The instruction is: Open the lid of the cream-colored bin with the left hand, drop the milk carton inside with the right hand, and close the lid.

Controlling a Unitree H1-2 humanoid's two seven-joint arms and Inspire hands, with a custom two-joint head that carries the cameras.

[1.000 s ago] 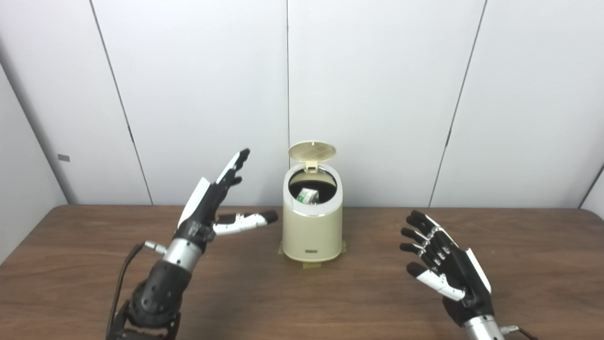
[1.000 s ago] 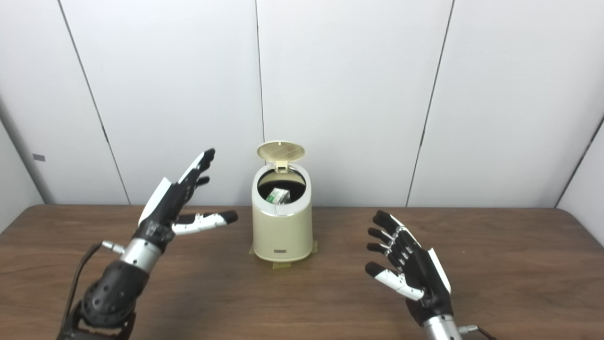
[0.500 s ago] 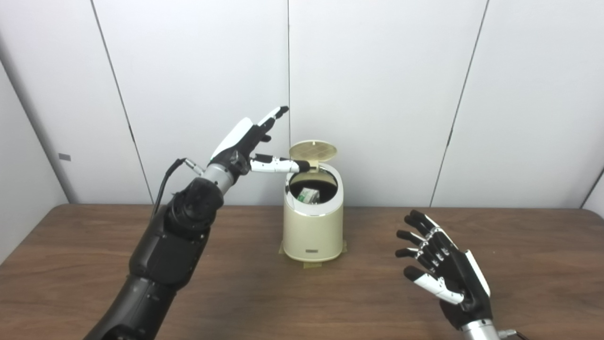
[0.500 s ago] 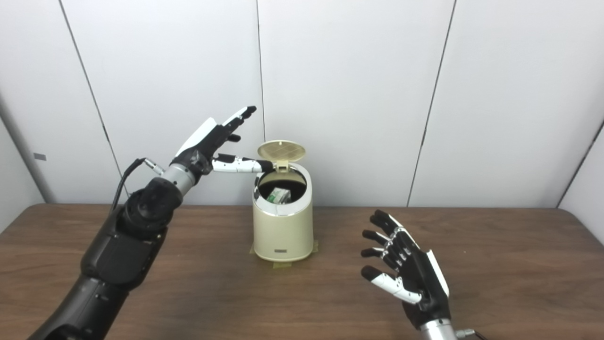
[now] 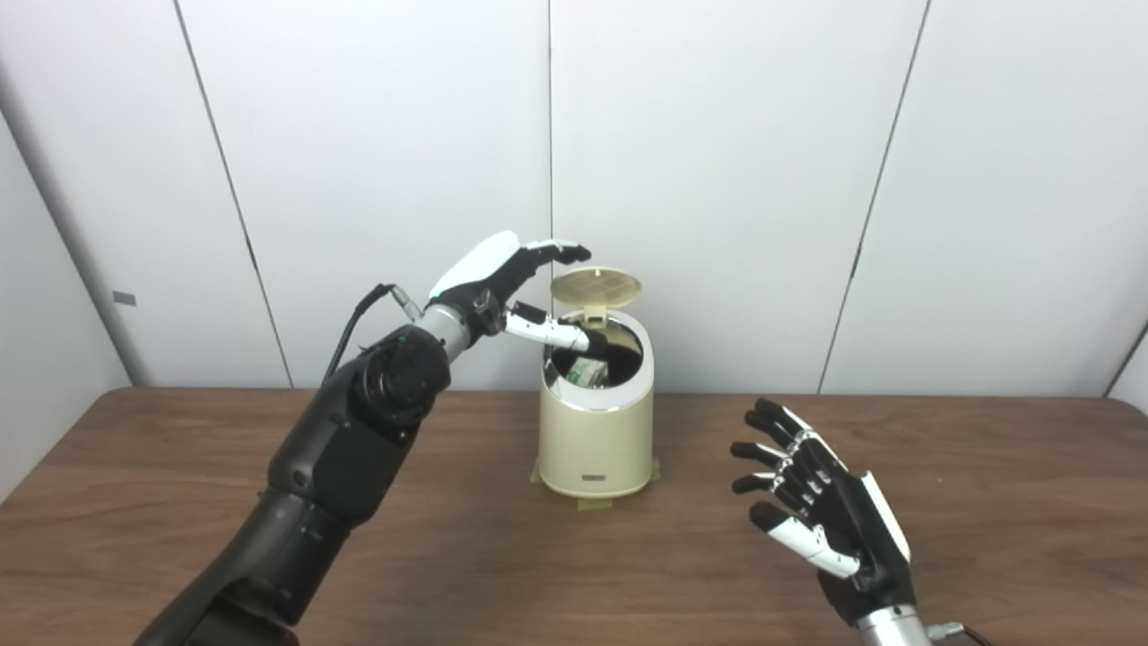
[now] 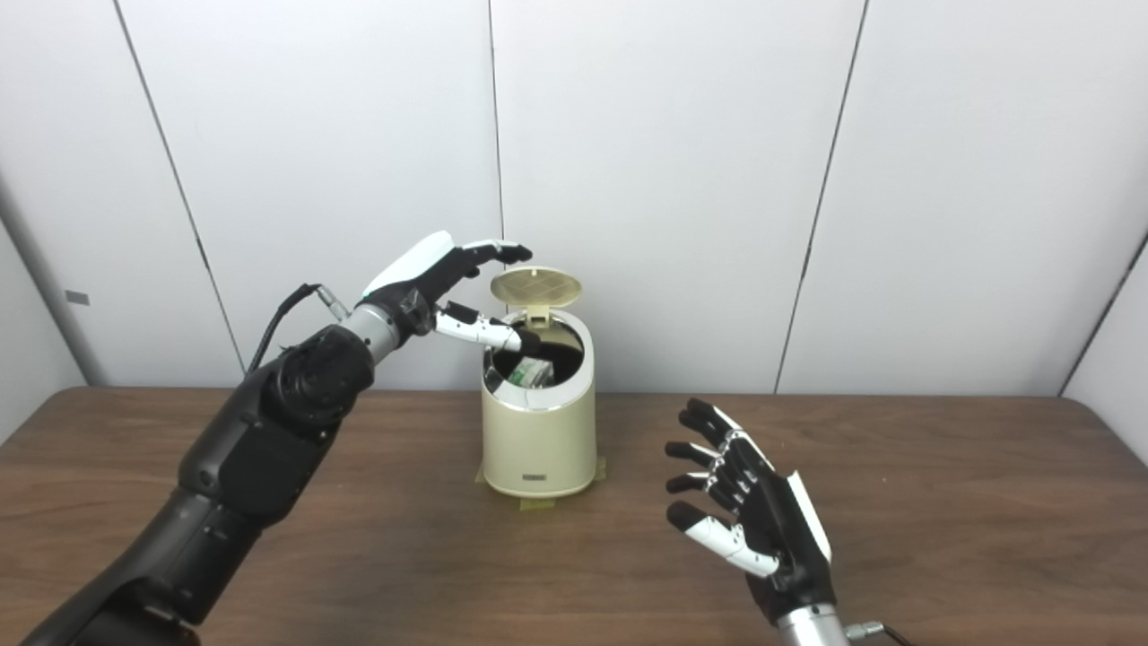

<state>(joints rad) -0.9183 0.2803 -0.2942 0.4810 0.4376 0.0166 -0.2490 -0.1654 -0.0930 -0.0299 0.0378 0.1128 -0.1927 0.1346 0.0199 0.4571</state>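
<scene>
We note the cream-colored bin (image 5: pixel 595 422), a smooth rounded cylinder with a pale band at its rim, standing on the dark wood-grain worktop (image 5: pixel 179 502) atop tape patches. Its round lid (image 5: pixel 595 286), ribbed on the underside, stands tipped up at the rear hinge. The milk carton (image 5: pixel 587 369), green and white, lies inside the dark opening. Left hand (image 5: pixel 502 278) is raised beside the lid, fingers spread and holding nothing, thumb reaching over the opening. Right hand (image 5: pixel 821 511) hovers over the worktop, fingers splayed, empty, well apart from the bin.
</scene>
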